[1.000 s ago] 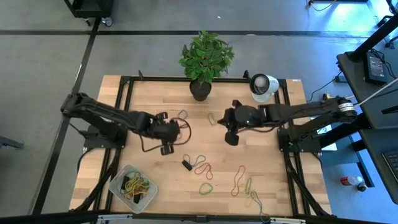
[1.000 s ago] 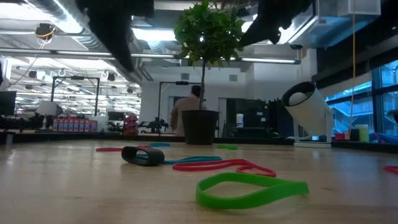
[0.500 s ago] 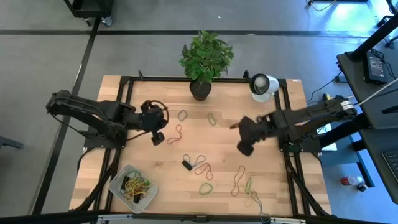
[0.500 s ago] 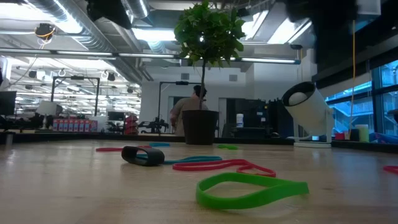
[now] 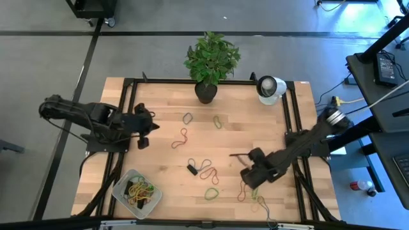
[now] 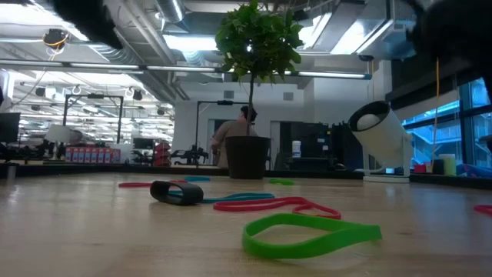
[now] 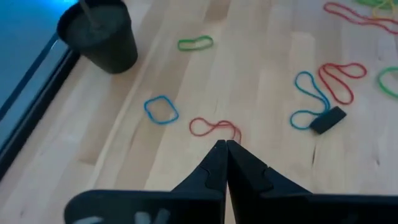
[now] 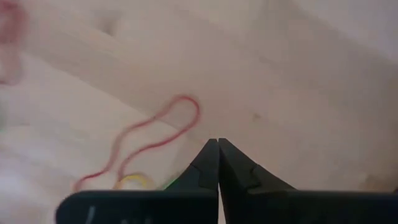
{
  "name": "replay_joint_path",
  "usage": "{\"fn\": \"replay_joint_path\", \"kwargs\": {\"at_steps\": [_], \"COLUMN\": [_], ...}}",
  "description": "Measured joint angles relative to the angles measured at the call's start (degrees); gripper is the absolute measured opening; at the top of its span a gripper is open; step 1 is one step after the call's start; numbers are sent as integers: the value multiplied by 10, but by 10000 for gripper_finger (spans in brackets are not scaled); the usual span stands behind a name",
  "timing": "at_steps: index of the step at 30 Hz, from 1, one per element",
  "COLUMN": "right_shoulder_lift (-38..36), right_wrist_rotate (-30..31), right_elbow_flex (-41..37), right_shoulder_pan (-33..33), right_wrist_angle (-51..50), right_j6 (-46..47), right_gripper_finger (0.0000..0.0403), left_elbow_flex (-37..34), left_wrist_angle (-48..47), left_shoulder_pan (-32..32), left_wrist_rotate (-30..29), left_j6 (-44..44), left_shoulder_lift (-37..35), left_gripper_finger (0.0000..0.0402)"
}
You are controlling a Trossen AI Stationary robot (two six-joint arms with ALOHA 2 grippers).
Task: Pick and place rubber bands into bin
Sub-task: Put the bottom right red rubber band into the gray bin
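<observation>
Bands remain scattered across the table (image 5: 160, 96): we count a red loop (image 5: 180, 137), a green one (image 5: 211, 192) and others mid-table, with several rubber bands (image 5: 138, 190) already lying in the bin (image 5: 121, 195) at the near-left corner. We see the left gripper (image 5: 142, 142) with fingers pressed together, empty, near the left edge. Right gripper (image 5: 258, 168) likewise closed on nothing, just above a red band (image 8: 149, 140).

One bin (image 5: 121, 193) (bands heaped inside, uncountable), one plant pot (image 5: 206, 93), one black rubber band
</observation>
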Motion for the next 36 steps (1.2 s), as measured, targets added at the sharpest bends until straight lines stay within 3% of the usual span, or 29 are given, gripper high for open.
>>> {"fn": "replay_joint_path", "kwargs": {"at_steps": [7,18,21,25,29,36], "right_shoulder_lift": [100,162,180,188,195,188], "right_wrist_rotate": [-21,-14,-8,-6,6,161], "right_elbow_flex": [0,1,2,8,66,247], "right_shoulder_pan": [2,2,2,2,2,0], "right_wrist_angle": [45,85,103,110,37,-102], "right_j6": [72,95,95,95,96,55], "right_gripper_finger": [30,100,81,15,5,2], "left_elbow_flex": [-35,-35,-35,-35,-35,-33], "left_wrist_angle": [1,1,1,1,0,-4], "left_shoulder_pan": [0,0,0,0,1,1], "left_wrist_rotate": [45,78,78,78,68,63], "left_j6": [10,-33,-34,-31,4,32], "left_shoulder_lift": [-68,-82,-82,-82,-82,-94], "left_gripper_finger": [1,1,3,1,3,2]}}
